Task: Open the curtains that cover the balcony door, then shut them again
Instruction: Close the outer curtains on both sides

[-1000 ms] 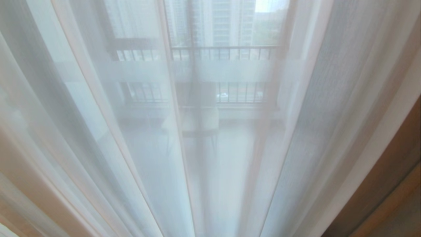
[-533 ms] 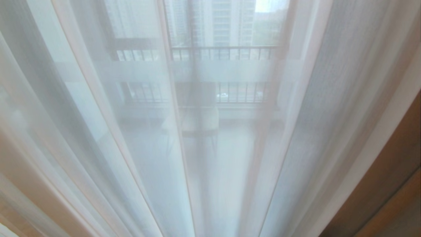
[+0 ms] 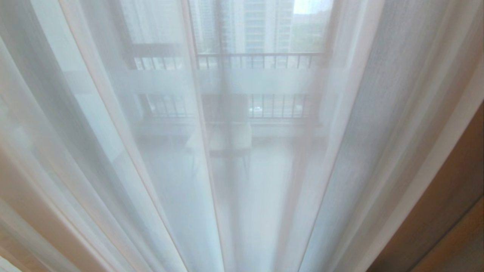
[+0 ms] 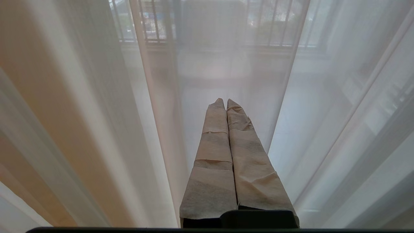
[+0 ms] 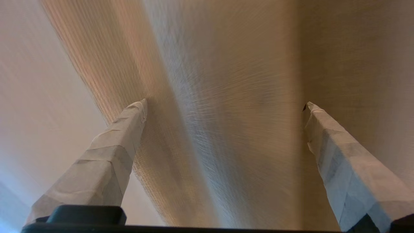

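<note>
curtains: the sheer white panels (image 3: pixel 242 170) hang drawn across the whole head view, with the tan woven drape (image 3: pixel 438 211) at the far right edge; the balcony door (image 3: pixel 227 109) shows only dimly through the sheer cloth, so the covering is not yet parted
right pincer: the right pincer (image 5: pixel 223 105) is spread wide and grasps nothing; a fold of tan woven drape (image 5: pixel 220 113) lies straight ahead of it, between the two taped fingers (image 5: pixel 129 119); whether either tip touches the cloth I cannot tell
long axis: the folds run from top to floor; in the right wrist view the fold crosses the gap slantwise, so the jaws stand across it, which suits a pinch
left pincer: the left pincer (image 4: pixel 223 103) is clenched on nothing, fingers pressed together; it points at the sheer panels near their middle seam, close to the cloth
nearer arm: the right one, by my judgement; its fold is already inside the open jaws
coming move: likely close on that fold, then draw it sideways; the risk is catching only the loose outer layer
</note>
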Robot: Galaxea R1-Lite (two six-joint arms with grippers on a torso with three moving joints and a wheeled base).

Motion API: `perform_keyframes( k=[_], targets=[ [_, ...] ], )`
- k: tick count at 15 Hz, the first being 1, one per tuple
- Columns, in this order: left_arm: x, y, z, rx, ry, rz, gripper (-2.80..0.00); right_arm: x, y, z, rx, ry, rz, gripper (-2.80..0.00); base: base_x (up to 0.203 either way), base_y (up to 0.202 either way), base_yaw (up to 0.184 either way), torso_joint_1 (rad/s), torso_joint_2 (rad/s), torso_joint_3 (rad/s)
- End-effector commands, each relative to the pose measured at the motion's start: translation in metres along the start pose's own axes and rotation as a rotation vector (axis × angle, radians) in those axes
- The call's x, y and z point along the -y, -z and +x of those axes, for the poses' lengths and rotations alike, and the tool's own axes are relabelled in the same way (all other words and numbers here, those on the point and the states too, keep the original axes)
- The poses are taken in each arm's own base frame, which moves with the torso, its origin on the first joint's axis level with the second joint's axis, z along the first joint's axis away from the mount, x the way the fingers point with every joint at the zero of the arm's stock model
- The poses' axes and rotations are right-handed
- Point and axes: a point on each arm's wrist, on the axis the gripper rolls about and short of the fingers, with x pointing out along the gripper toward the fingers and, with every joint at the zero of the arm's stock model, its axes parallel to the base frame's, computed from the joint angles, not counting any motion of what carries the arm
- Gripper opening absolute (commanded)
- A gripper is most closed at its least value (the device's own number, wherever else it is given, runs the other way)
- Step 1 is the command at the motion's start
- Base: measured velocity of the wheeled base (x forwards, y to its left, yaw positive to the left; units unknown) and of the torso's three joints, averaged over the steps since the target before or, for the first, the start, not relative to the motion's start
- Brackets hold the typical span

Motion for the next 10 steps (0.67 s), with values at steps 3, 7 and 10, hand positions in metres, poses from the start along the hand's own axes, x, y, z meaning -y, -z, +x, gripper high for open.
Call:
perform_keyframes(
  k=[3, 7, 10],
  targets=[
    [0.000, 0.000, 0.000, 0.001, 0.000, 0.000, -2.80, 0.001, 0.016, 0.025, -0.086, -0.078, 0.006, 0.00, 0.000, 0.000, 0.000, 0.000, 0.00, 0.000],
    [0.000, 0.000, 0.000, 0.001, 0.000, 0.000, -2.80, 0.002, 0.023, 0.040, -0.113, -0.086, 0.013, 0.00, 0.000, 0.000, 0.000, 0.000, 0.00, 0.000],
    [0.000, 0.000, 0.000, 0.001, 0.000, 0.000, -2.80, 0.002, 0.025, 0.049, -0.097, -0.117, 0.015, 0.00, 0.000, 0.000, 0.000, 0.000, 0.00, 0.000]
  ],
)
